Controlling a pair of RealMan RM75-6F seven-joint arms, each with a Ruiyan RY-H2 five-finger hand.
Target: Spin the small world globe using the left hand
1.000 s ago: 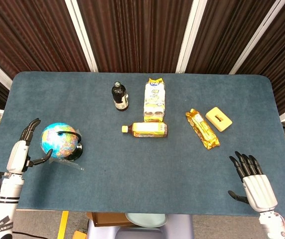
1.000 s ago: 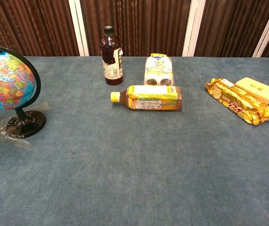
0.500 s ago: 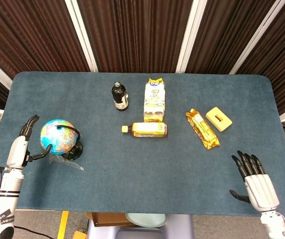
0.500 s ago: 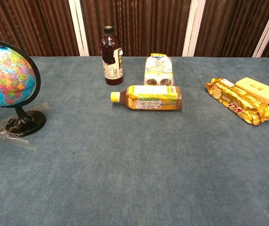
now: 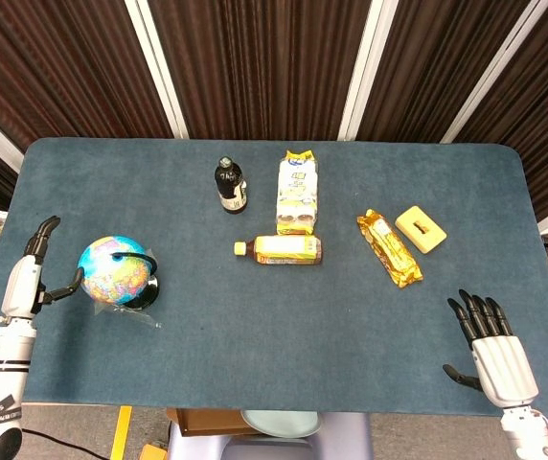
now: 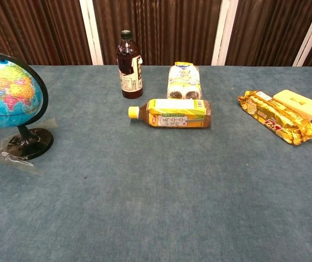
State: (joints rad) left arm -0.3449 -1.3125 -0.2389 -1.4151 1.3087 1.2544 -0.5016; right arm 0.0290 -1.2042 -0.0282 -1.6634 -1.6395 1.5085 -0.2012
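The small world globe (image 5: 113,271) stands upright on its black base at the table's left side, taped down with clear tape; the chest view shows this globe (image 6: 7,91) at the far left. My left hand (image 5: 27,278) hovers just left of the globe with fingers stretched out and the thumb reaching toward the ball, its tip at the ball's edge. It holds nothing and does not appear in the chest view. My right hand (image 5: 497,350) lies open near the table's front right corner, far from the globe.
A dark bottle (image 5: 229,185) stands at the back centre. Beside it lie a yellow snack pack (image 5: 296,192), a tipped yellow drink bottle (image 5: 281,250), a gold wrapped bar (image 5: 388,248) and a pale yellow block (image 5: 421,229).
My left hand has drawn back to the left, its thumb tip now at the globe's edge. The globe's map face has turned and the globe rocked slightly. The right hand has barely shifted.
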